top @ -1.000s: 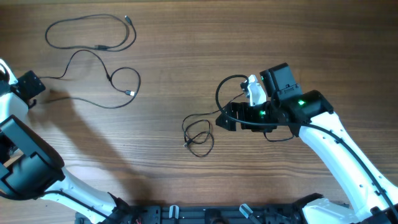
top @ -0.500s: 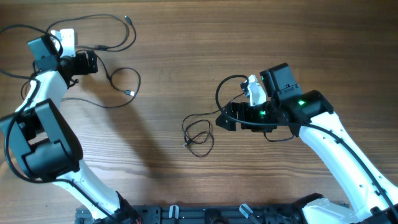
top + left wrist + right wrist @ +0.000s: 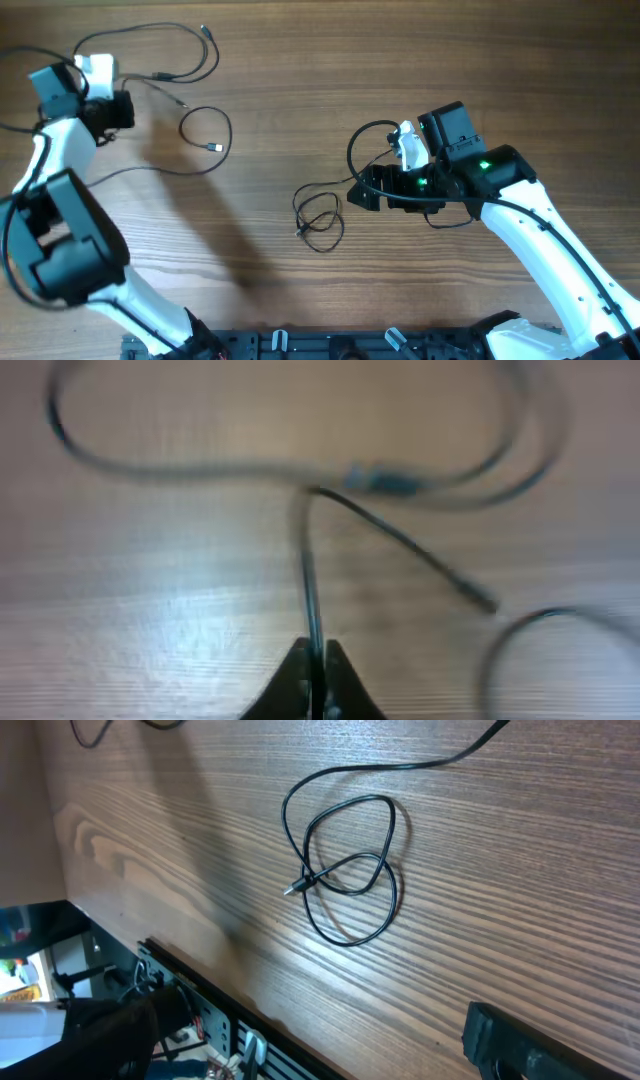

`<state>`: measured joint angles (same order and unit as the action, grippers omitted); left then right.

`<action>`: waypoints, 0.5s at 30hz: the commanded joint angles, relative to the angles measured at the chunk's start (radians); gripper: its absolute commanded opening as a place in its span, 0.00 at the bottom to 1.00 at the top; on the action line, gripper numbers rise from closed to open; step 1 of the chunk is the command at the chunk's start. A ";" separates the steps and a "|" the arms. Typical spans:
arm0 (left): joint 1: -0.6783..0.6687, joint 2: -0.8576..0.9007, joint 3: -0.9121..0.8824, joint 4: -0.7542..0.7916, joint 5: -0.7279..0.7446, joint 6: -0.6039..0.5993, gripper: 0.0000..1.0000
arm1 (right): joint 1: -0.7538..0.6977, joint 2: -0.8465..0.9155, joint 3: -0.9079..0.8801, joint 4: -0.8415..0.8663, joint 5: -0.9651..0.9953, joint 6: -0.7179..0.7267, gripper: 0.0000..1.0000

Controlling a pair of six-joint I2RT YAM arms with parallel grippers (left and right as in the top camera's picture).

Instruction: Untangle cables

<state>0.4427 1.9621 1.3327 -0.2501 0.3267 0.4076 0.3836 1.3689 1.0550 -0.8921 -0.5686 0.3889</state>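
Three thin black cables lie on the wooden table. One forms a wide loop at the far left. A second curls into a small ring below it, plug end pointing right. My left gripper sits beside these two and is shut on a thin cable strand, which runs straight out from the jaws and bends towards a plug tip. The third cable lies coiled mid-table. My right gripper stands open just right of it, holding nothing; one finger shows.
The table's near edge with the black arm mounting rail runs below the coiled cable. The right arm's own thicker wiring loops above its gripper. The left arm's base fills the lower left.
The left arm swung in from the table's left edge to the upper-left cables, shut on a strand and drew it leftward; the small ring shifted. The right arm has not moved.
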 commanded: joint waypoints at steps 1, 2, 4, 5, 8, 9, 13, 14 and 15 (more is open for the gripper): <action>0.000 -0.139 0.002 -0.029 0.122 -0.079 0.04 | 0.003 -0.011 0.003 0.000 -0.006 -0.013 1.00; 0.000 -0.158 0.002 -0.067 0.122 -0.071 0.04 | 0.003 -0.011 0.003 -0.003 -0.005 -0.023 1.00; 0.000 -0.164 0.002 -0.145 0.148 -0.011 0.04 | 0.003 -0.011 0.003 -0.003 -0.005 -0.023 1.00; 0.000 -0.163 0.002 -0.209 0.196 0.081 0.04 | 0.003 -0.011 0.003 -0.003 -0.005 -0.024 1.00; 0.001 -0.159 0.002 -0.364 0.168 0.282 0.04 | 0.003 -0.011 0.003 -0.003 -0.005 -0.024 1.00; 0.003 -0.158 0.002 -0.375 0.128 0.281 0.04 | 0.003 -0.011 0.003 -0.002 -0.005 -0.024 1.00; 0.038 -0.120 0.002 -0.452 0.057 0.281 0.40 | 0.003 -0.011 0.003 -0.001 -0.005 -0.048 1.00; 0.038 -0.113 0.002 -0.477 0.053 0.281 0.59 | 0.003 -0.011 0.003 0.002 -0.005 -0.049 1.00; 0.038 -0.110 0.002 -0.485 0.053 0.281 0.75 | 0.003 -0.011 0.003 0.008 -0.005 -0.048 1.00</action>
<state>0.4717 1.8179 1.3350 -0.7040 0.4004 0.6647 0.3836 1.3689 1.0550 -0.8951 -0.5686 0.3656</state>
